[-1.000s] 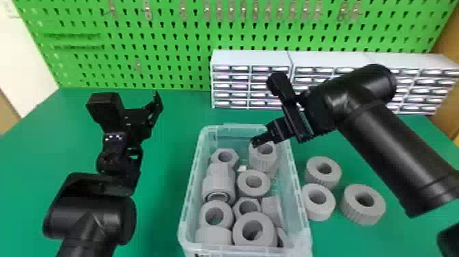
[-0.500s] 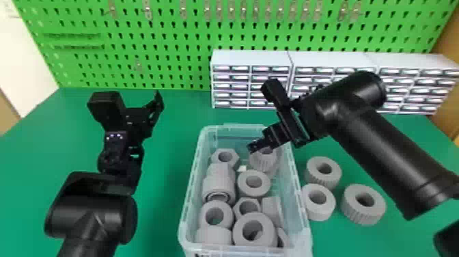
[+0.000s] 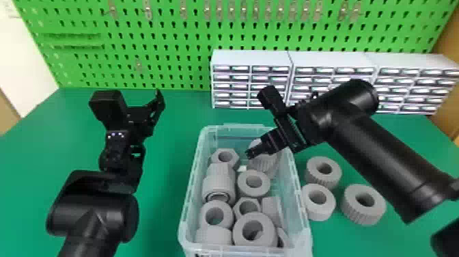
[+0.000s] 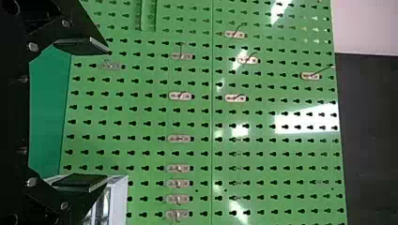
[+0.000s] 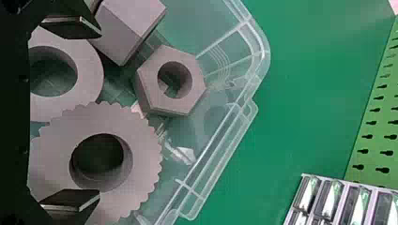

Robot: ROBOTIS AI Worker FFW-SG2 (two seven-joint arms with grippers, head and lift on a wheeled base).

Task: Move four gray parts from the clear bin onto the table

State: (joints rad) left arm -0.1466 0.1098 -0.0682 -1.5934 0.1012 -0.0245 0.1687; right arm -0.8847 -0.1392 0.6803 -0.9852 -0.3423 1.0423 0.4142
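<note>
Gray parts [image 3: 253, 183] are split between the clear bin [image 3: 193, 191] and the table [image 3: 164, 222]. At left, the left gripper [image 3: 145, 114] is held above the table's far-left area, its fingers spread. Inside the bin, a hex nut [image 3: 232, 157] is seated by the far left corner, and a second hex nut [image 3: 239, 209] is hemmed in by rings farther forward. By the far right corner, a ribbed ring [image 3: 264, 165] is overhung by the right gripper [image 3: 250, 153], whose fingers are parted. Beyond the bin's right edge, three gray rings [image 3: 363, 210] are laid on the table. Along the table's far edge, white drawer units [image 3: 252, 59] are lined up below the green pegboard [image 3: 164, 41].
</note>
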